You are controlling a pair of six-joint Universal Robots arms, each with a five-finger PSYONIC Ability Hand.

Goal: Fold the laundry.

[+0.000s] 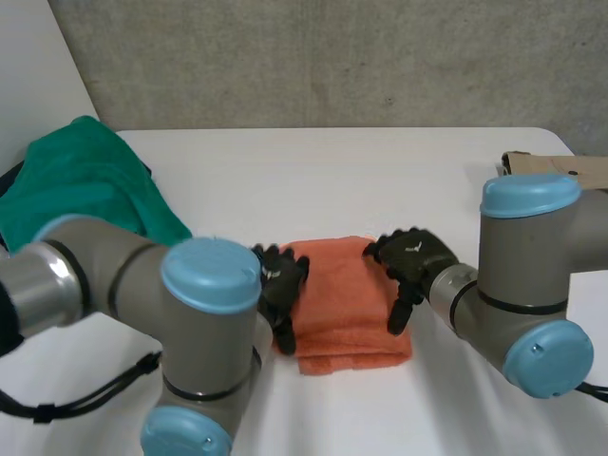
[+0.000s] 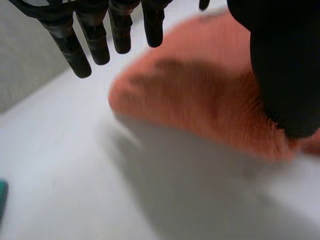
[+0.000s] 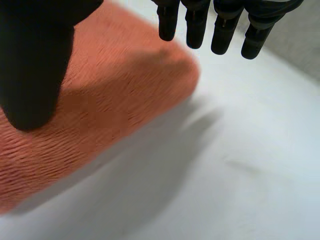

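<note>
While poised at either side of a folded orange towel [image 1: 347, 304], seemingly partway through the laundry.
Lies as a neat rectangle at the middle of the table [image 1: 380, 161], left hand [image 1: 278, 285] at its left edge, right hand [image 1: 410, 264] at its right; fingers [image 2: 95, 42] of both straight, slightly spread, thumbs above the cloth, pinching nothing. Leaves a rumpled green cloth [image 1: 81, 180] heaped at the far left, apparently unfolded.
</note>
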